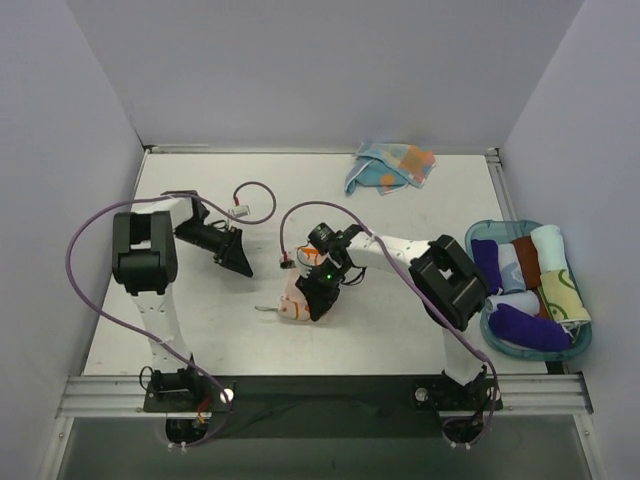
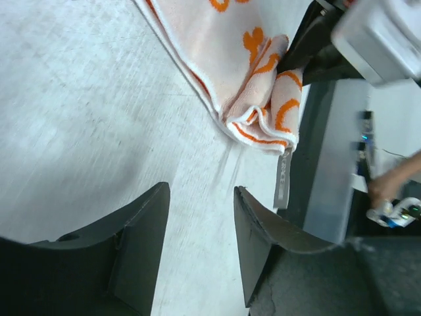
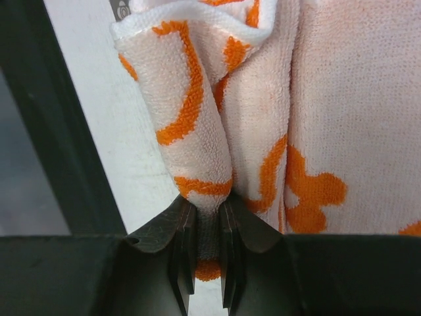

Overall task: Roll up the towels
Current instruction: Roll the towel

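My right gripper (image 3: 207, 214) is pinching a fold of the white towel (image 3: 342, 99); I'm aiming for a tight, even tuck. My left gripper (image 2: 200, 194) is hanging open, seemingly clear.

I'm working in what looks like a robotics lab cell: plain white walls (image 1: 320, 70) box in a white desk (image 1: 380, 330), two arms (image 1: 145, 255) sit bolted to an aluminium rail (image 1: 105, 397), and purple cables (image 1: 85, 280) loop loose.

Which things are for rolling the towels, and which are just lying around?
For the job:
white towel with orange prints, pinched in the right pincer
blue dotted towel, crumpled at the far edge
left pincer, open

Also for the job:
blue basket
purple rolled cloths inside it
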`<state>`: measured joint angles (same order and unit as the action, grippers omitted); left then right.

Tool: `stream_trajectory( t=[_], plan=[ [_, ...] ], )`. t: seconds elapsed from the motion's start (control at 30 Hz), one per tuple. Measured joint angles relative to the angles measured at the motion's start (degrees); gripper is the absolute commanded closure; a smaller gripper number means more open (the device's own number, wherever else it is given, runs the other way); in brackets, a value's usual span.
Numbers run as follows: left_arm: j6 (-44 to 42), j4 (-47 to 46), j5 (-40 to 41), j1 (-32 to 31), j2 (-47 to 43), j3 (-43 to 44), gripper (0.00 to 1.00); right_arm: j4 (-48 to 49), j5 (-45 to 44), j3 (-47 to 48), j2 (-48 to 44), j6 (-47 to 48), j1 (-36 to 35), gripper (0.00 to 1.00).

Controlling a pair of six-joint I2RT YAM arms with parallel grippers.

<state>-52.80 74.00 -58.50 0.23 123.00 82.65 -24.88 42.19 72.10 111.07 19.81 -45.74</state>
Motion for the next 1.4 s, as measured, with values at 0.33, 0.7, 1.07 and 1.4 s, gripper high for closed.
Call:
stream_trajectory(
  t=[0.33,0.7,1.07,1.4],
  plan=[
    [-0.66,-19.96,7.69,2.43,-32.98,-22.36,0.36,-10.71,18.93,11.13,14.47,-2.91,7.13,1.0],
    [-10.91,-50.01,20.33,-15.96,-64.61,-51.06,0.27,-22.75,30.93,19.76,25.53,-0.24,10.78,1.0],
    [-22.03,-75.84,30.47,-42.07,-65.48,-64.06,0.27,-31.01,33.35,23.04,29.55,5.2,10.91,1.0],
    [-27.82,-85.05,35.06,-45.94,-54.6,-65.37,0.56,-37.68,33.94,25.94,32.33,9.6,10.95,1.0]
  ],
)
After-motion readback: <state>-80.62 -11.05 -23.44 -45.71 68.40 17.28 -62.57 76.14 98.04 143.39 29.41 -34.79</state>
